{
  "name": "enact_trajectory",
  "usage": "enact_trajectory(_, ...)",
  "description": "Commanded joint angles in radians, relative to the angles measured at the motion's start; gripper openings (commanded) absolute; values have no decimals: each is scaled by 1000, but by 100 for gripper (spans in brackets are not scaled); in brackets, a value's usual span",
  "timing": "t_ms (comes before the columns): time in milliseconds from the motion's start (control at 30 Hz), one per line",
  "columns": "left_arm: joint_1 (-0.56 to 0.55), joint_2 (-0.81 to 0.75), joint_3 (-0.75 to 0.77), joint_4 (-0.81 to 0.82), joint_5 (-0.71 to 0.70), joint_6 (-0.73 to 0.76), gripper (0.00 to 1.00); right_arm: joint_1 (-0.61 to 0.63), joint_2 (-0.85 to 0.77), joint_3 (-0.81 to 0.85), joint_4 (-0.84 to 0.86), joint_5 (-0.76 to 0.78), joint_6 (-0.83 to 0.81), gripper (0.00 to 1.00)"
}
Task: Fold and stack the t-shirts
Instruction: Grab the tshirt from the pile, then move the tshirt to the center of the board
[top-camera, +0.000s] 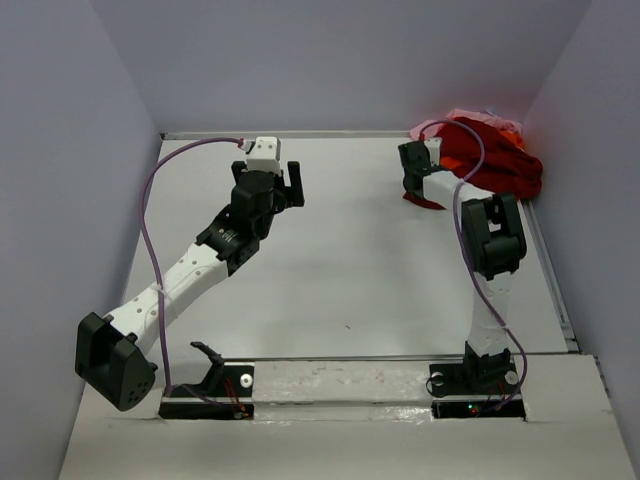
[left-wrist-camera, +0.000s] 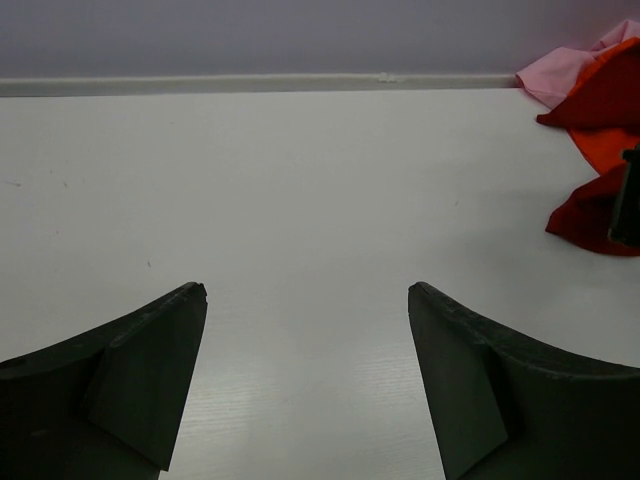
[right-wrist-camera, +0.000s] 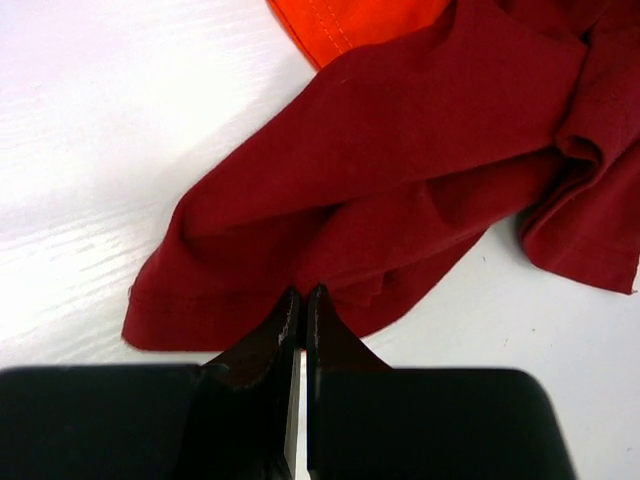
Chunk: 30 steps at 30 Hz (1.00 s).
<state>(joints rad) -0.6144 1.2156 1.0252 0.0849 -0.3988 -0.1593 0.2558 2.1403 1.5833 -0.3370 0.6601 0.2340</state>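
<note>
Three t-shirts lie in a crumpled heap at the back right corner: the maroon t-shirt (top-camera: 492, 162) on top, the orange t-shirt (top-camera: 508, 130) and the pink t-shirt (top-camera: 448, 120) behind it. My right gripper (top-camera: 415, 190) is shut on the maroon t-shirt (right-wrist-camera: 400, 150) at its near hem, with the cloth puckered at the fingertips (right-wrist-camera: 318, 305). The orange t-shirt (right-wrist-camera: 370, 20) shows beyond it. My left gripper (top-camera: 288, 180) is open and empty over bare table at the back left of centre; in its wrist view (left-wrist-camera: 305, 290) the heap (left-wrist-camera: 600, 100) lies far right.
The white table (top-camera: 340, 270) is walled by lilac panels at the back and both sides. A raised rail runs along the table's right edge (top-camera: 552, 290). The arm bases (top-camera: 478, 380) sit at the near edge.
</note>
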Motion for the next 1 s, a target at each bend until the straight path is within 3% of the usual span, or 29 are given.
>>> enact_trajectory(0, -4, 5, 19, 29, 3, 1, 91, 49, -158, -19, 27, -54, -30, 0)
enact_trajectory(533, -2, 15, 16, 32, 6, 4, 91, 359, -626, -63, 55, -355, -125, 0)
enact_trajectory(767, -4, 5, 9, 41, -2, 10, 91, 453, -750, 15, 52, -436, -134, 0)
enact_trajectory(967, -4, 7, 6, 44, -8, 7, 91, 488, -767, 182, 15, -536, -137, 0)
